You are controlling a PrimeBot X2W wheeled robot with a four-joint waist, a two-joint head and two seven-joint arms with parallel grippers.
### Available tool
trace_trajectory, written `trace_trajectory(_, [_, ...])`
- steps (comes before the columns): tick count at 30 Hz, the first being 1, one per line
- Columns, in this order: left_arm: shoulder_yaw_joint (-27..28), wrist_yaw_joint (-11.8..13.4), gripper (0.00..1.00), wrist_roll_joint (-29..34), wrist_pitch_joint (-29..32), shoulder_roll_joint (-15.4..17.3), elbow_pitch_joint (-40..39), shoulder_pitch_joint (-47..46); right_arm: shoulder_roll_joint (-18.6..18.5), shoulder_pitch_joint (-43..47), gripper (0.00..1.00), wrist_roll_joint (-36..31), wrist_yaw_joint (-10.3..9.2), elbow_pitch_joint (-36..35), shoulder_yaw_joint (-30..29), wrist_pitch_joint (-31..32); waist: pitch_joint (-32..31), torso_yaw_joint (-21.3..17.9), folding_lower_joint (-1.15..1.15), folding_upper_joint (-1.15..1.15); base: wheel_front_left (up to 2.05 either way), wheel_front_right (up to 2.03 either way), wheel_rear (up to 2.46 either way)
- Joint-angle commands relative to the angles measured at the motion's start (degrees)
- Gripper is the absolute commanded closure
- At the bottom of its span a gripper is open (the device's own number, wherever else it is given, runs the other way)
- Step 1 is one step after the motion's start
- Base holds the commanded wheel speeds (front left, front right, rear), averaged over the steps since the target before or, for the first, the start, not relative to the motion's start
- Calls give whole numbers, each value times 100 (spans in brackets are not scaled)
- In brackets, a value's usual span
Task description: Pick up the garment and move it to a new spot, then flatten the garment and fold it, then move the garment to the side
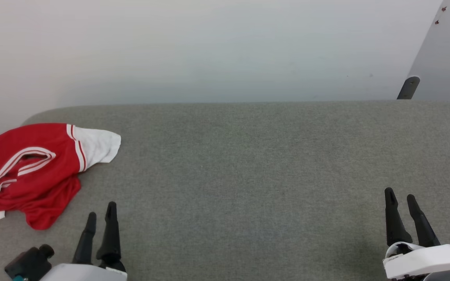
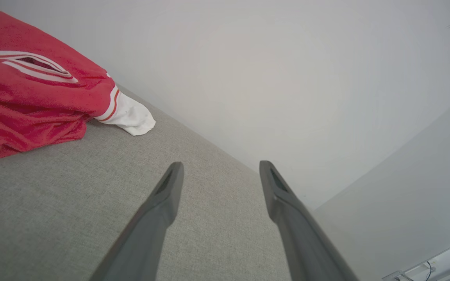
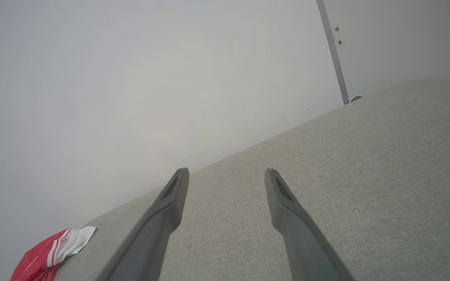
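The garment, a red jersey with white sleeves and white-red striped trim, lies crumpled at the far left of the grey fabric surface. Its collar opening faces up. My left gripper stands open just right of and nearer than the garment, touching nothing. In the left wrist view the garment sits at the upper left, apart from the open gripper. My right gripper is open at the lower right, far from the garment. The right wrist view has the garment at its bottom left and the open gripper empty.
A pale wall rises directly behind the surface's far edge. At the back right a dark post stands beside a grey panel. The surface's left end rounds off by the garment.
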Motion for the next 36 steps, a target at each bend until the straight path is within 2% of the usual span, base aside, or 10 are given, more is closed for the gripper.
trace_trajectory(1, [22,-64,0,278,-58,-3,-114,33,7,7,0,-299,3,-89,-11,-64,-2,-3,0,0,0,0,0])
trace_trajectory(8, [107,-207,0,872,-169,-80,-222,99,14,23,0,-876,3,-118,-69,-176,-7,-15,0,0,0,0,0])
trace_trajectory(22, [192,-422,0,1643,-358,-180,-412,177,16,51,0,-1742,4,-193,-105,-358,-6,-49,0,0,0,0,0])
trace_trajectory(36, [112,-472,0,2397,-537,-134,-583,298,14,158,0,-2541,4,-333,-154,-545,-60,-50,0,0,0,0,0])
